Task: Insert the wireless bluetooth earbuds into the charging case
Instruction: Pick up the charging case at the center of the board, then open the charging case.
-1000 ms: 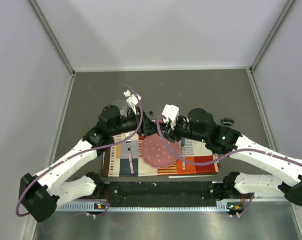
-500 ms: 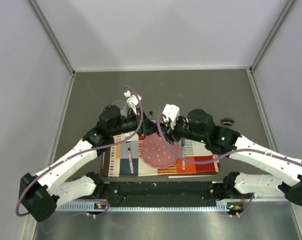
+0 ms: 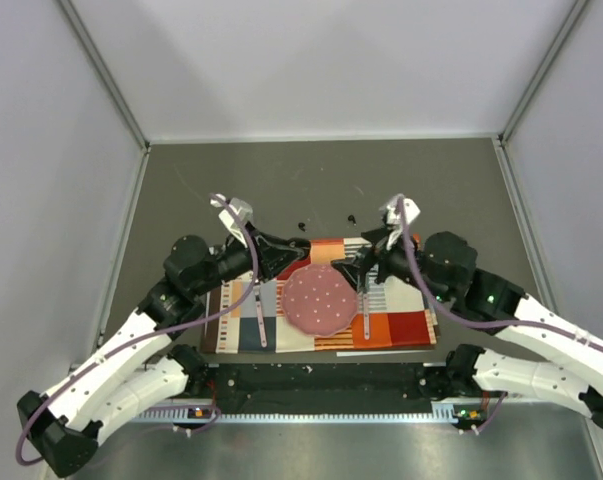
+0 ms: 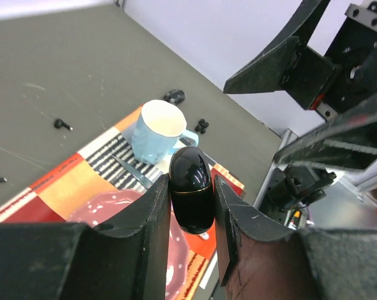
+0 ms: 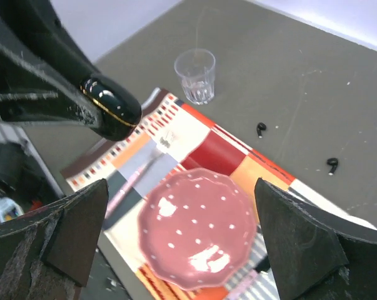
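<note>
Left claw (image 4: 191, 189) clenched on closed black charging case (image 4: 189, 200), held above striped placemat (image 5: 221, 149), right claw (image 5: 180, 187) spread wide and empty, two earbuds (image 5: 261, 129) lying on grey bench (image 5: 301, 69) beyond placemat.

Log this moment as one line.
left gripper: shut on charging case | right gripper: open, empty | earbuds: on table beyond placemat

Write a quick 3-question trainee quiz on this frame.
1. True or false: the left pincer is shut on the charging case.
2. Fill in: the right pincer is ____.
3. Where are the two earbuds? A) inside the case B) on the bare table C) in the right pincer
Key: 1 true; 2 open; 3 B.
</note>
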`<state>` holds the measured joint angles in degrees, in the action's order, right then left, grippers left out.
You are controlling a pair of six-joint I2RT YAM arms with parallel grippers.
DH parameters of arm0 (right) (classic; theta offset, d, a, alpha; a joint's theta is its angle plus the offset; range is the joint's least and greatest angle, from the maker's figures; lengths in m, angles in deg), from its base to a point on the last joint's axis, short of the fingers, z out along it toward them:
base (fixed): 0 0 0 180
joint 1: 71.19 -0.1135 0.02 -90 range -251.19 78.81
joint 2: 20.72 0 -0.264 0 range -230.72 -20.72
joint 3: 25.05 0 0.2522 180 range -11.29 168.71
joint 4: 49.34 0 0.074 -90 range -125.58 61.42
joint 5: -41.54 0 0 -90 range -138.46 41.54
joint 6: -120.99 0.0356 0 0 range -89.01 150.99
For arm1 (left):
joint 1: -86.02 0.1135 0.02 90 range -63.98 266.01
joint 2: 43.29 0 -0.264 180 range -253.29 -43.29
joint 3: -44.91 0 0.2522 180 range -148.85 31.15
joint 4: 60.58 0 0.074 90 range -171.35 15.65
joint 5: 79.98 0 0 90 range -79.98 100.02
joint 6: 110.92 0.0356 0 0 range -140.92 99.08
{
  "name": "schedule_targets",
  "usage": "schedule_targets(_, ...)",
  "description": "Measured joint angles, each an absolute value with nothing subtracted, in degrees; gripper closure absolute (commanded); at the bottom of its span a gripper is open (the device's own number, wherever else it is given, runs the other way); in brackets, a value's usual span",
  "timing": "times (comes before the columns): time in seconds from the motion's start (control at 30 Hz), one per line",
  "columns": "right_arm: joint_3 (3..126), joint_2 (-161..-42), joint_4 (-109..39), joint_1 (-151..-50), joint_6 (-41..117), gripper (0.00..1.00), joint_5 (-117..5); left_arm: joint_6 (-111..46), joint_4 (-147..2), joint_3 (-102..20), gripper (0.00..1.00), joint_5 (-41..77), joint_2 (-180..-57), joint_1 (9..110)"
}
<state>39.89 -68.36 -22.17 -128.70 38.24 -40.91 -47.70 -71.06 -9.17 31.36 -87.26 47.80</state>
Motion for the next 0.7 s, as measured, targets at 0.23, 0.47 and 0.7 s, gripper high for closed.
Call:
schedule_targets(0.23, 40.5, -67.6, -21.4, -114.6, 61.9, 0.01, -53.2, -42.4, -61.7, -2.0, 1.00, 31.8, -81.7, 47.8)
schedule_targets(0.47, 38.8, -73.1, -29.6, -111.8, 87.8, 0.04, -69.3, -38.3, -50.7, 3.4, 1.00, 34.6, -80.9, 47.8)
schedule_targets(0.7, 33.7, -76.5, -44.7, -111.9, 105.1, 0.03, -76.0, -37.2, -42.2, 4.4, 1.00, 35.7, -80.7, 47.8)
